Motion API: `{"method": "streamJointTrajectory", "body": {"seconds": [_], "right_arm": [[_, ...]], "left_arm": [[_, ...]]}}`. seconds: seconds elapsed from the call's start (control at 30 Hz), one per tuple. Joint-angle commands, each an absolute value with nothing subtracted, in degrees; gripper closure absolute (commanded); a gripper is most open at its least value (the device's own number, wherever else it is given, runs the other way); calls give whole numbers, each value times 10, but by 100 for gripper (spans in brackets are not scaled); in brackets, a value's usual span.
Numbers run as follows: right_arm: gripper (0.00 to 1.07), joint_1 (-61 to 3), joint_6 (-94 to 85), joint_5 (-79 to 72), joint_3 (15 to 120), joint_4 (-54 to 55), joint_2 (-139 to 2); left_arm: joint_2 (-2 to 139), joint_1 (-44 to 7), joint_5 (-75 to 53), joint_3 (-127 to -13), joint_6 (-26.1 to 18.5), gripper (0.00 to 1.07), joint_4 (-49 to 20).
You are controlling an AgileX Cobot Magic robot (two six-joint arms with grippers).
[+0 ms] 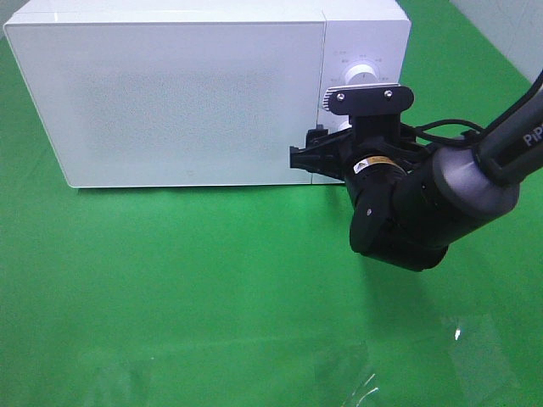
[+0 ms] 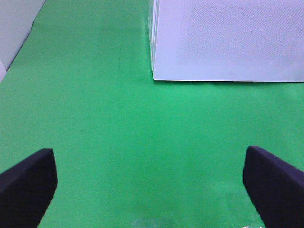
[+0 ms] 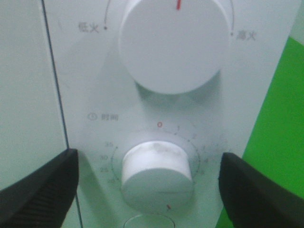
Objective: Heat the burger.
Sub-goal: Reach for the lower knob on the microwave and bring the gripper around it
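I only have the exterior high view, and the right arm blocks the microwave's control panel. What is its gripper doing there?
Observer: The right gripper is open, with the lower timer knob between its fingers and a gap on each side.
Operator: And the left gripper? It's outside my view.
Observer: The left gripper is open and holds nothing, over bare green cloth near the microwave front corner.
Operator: Any burger anywhere?
Observer: No burger shows in any view.
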State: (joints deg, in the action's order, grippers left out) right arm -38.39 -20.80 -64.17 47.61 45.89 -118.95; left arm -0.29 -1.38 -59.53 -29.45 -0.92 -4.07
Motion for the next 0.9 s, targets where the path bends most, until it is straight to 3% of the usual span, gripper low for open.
{"method": "streamJointTrajectory", "body": {"seconds": [0.03, 0.33, 0.43, 0.47, 0.57, 0.63, 0.73, 0.77, 0.8, 0.87, 0.9], "right_arm": [[31, -374, -206, -641, 488, 446, -1195], [32, -372, -206, -641, 488, 446, -1195], [38, -372, -206, -641, 488, 446, -1195], [45, -372, -206, -641, 488, 446, -1195], [50, -372, -206, -641, 488, 446, -1195], [73, -372, -205, -641, 488, 446, -1195], [79, -372, -204, -640, 488, 446, -1195], [92, -372, -204, -639, 488, 446, -1195], [92, -372, -204, -639, 488, 446, -1195], [107, -372, -204, -639, 488, 440, -1195], [107, -372, -204, -639, 488, 440, -1195]], "left_arm": [[-17, -12, -592, -292, -9, 6, -45], [-17, -12, -592, -292, -9, 6, -45], [-17, -12, -592, -292, -9, 6, -45], [-17, -12, -592, -292, -9, 6, -45], [-17, -12, -592, -292, -9, 6, -45], [-17, -12, -592, -292, -9, 6, -45], [-17, -12, -592, -292, -9, 6, -45], [-17, -12, -592, -292, -9, 6, -45], [-17, -12, -592, -292, -9, 6, -45], [-17, -12, -592, -292, -9, 6, -45], [-17, -12, -592, -292, -9, 6, -45]]}}
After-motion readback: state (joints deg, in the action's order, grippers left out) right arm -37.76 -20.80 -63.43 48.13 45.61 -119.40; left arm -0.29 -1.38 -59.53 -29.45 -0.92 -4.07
